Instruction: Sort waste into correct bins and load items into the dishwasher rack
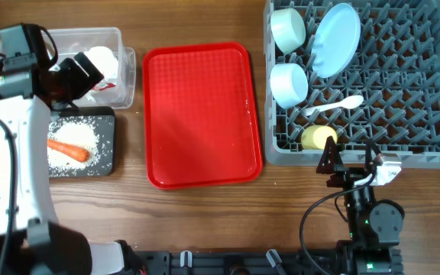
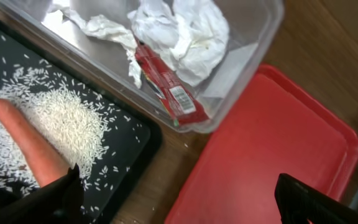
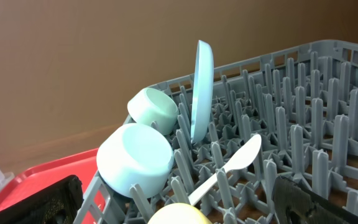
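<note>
The grey-blue dishwasher rack [image 1: 403,92] holds the pale blue plate [image 1: 334,38] on edge, two blue-green bowls [image 1: 287,29] [image 1: 289,82], the white spoon [image 1: 334,105] and the yellow cup [image 1: 318,137]. The clear tub [image 1: 124,72] holds crumpled white paper [image 2: 179,31] and the red wrapper [image 2: 166,87]. The black tray [image 1: 107,156] holds the carrot [image 1: 68,150] on loose rice [image 1: 79,134]. My left gripper [image 2: 179,202] is open and empty above the tub's near corner. My right gripper [image 1: 350,162] is open and empty just in front of the rack. The brown lump is not visible.
The flat red serving tray [image 1: 201,114] lies between the bins and the rack. The wooden table shows around everything. In the right wrist view the rack pegs [image 3: 291,124] stand close ahead.
</note>
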Action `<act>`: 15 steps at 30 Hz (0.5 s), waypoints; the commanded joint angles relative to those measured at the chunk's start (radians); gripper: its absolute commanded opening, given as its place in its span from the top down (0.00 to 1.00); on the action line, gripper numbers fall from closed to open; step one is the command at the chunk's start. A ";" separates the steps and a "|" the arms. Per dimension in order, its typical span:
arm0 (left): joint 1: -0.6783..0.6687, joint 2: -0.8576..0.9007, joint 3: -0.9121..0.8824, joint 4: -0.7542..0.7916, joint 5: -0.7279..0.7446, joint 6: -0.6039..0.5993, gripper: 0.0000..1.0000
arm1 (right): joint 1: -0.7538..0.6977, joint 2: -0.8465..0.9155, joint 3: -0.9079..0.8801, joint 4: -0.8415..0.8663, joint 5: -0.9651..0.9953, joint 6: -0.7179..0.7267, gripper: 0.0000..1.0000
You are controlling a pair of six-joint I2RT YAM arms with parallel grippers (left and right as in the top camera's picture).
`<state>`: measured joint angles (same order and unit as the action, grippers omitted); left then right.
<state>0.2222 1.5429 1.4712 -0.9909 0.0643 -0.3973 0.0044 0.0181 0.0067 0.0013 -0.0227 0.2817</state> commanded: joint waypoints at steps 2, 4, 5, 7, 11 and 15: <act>-0.130 -0.375 -0.266 0.264 -0.028 0.184 0.00 | 0.005 -0.013 -0.002 0.002 -0.016 -0.010 0.00; -0.154 -0.627 -0.586 0.483 -0.020 0.196 0.00 | 0.005 -0.013 -0.002 0.002 -0.016 -0.010 0.00; -0.154 -0.723 -0.702 0.541 -0.020 0.196 0.00 | 0.005 -0.013 -0.002 0.002 -0.016 -0.010 0.00; -0.150 -0.917 -0.898 0.621 -0.020 0.196 0.00 | 0.005 -0.013 -0.002 0.002 -0.016 -0.010 0.00; -0.150 -1.203 -1.143 0.694 -0.004 0.171 0.00 | 0.005 -0.013 -0.002 0.002 -0.016 -0.010 0.00; -0.151 -1.324 -1.294 0.869 -0.001 0.127 0.00 | 0.005 -0.013 -0.002 0.002 -0.016 -0.010 0.00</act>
<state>0.0704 0.2916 0.2737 -0.2379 0.0536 -0.2420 0.0044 0.0128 0.0063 0.0006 -0.0257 0.2817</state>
